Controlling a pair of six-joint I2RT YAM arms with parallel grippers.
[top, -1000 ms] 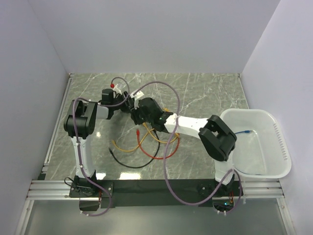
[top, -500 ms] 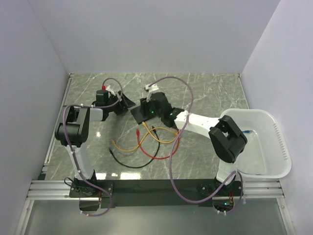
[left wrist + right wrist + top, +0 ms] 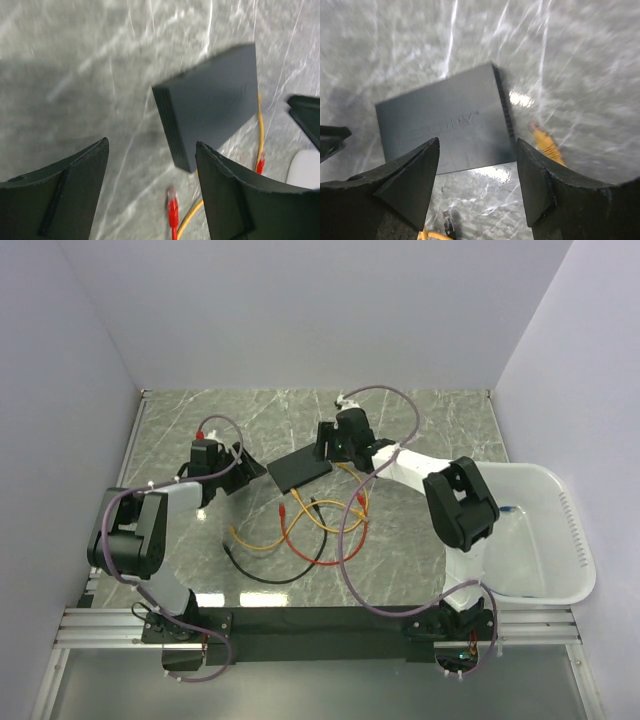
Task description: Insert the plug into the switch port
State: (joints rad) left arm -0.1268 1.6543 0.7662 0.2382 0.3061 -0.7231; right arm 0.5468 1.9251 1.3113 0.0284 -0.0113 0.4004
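Top view: the switch lies flat on the marble table, mid-rear, betw. the two grippers, touching neither. L gripper sits just left of it, fingers spread wide, nothing held. R gripper sits just right of it, likewise spread & empty. Loose yellow, red & black cables lie nearer the arm bases. A red plug lies near the switch's corner.
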